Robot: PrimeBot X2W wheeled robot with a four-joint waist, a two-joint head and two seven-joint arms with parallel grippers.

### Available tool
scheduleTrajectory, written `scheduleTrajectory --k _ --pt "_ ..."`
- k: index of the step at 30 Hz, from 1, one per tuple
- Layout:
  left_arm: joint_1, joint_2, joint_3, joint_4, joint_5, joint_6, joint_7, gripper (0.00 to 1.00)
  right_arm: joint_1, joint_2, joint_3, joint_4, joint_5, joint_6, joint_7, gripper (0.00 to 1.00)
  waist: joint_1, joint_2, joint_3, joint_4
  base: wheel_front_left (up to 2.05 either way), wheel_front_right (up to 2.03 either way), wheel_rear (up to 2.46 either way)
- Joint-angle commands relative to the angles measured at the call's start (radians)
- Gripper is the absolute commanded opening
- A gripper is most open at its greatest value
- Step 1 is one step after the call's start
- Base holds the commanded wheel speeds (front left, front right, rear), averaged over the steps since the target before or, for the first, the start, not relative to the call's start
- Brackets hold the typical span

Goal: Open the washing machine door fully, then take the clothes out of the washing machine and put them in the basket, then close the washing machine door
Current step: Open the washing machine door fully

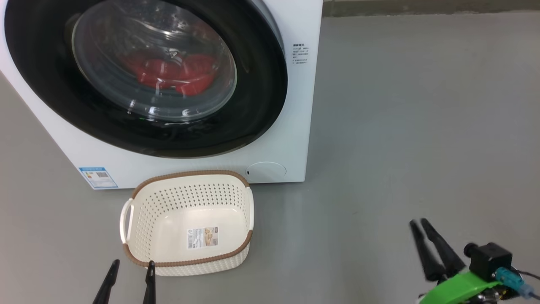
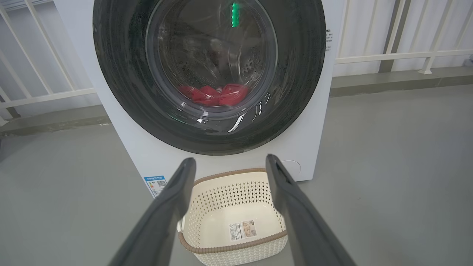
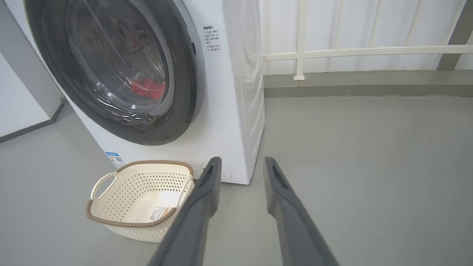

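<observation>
Red clothes (image 1: 173,76) sit behind the shut black-rimmed door (image 1: 261,84), beyond the low left gripper (image 1: 133,263) and right gripper (image 1: 418,221), jaws apart, empty.

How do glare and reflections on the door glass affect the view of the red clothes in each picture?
Head view: white glints streak the washing machine door, but the clothes show clearly red. Left wrist view: a green streak reflects in the door. Right wrist view: hazy reflections, clothes a small red patch.
</observation>
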Motion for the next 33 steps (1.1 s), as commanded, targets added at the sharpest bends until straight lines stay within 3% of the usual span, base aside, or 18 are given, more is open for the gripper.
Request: scheduleTrajectory --k 1,9,25,32,33 --pt "-0.032 0.002 0.032 -0.029 0.001 -0.009 -0.012 1.0 -0.047 0.0 0.013 -0.034 0.027 0.002 -0.012 0.0 0.0 -0.0001 0.007 0.003 0.0 0.0 0.0" --pt "-0.062 -0.006 0.008 -0.028 -0.01 -0.011 -0.012 1.0 -0.187 0.035 0.024 -0.084 0.221 0.002 -0.012 0.0 0.0 -0.0001 0.046 0.028 0.0 0.0 0.0" --pt "-0.164 -0.011 -0.031 -0.016 -0.022 -0.032 -0.012 1.0 -0.572 -0.01 0.006 -0.009 0.382 0.002 -0.012 0.0 0.0 -0.0001 0.15 0.143 0.0 0.0 0.0" --pt "-0.194 -0.011 -0.049 -0.009 -0.035 -0.036 -0.012 1.0 -0.698 -0.026 0.022 0.098 0.631 0.002 -0.011 0.0 0.0 -0.0001 0.178 0.178 0.0 0.0 0.0" --pt "-0.203 -0.011 -0.057 -0.007 -0.04 -0.036 -0.012 1.0 -0.733 -0.039 0.042 0.136 0.735 0.002 0.018 0.0 0.0 -0.0001 0.186 0.187 0.0 0.0 0.0"
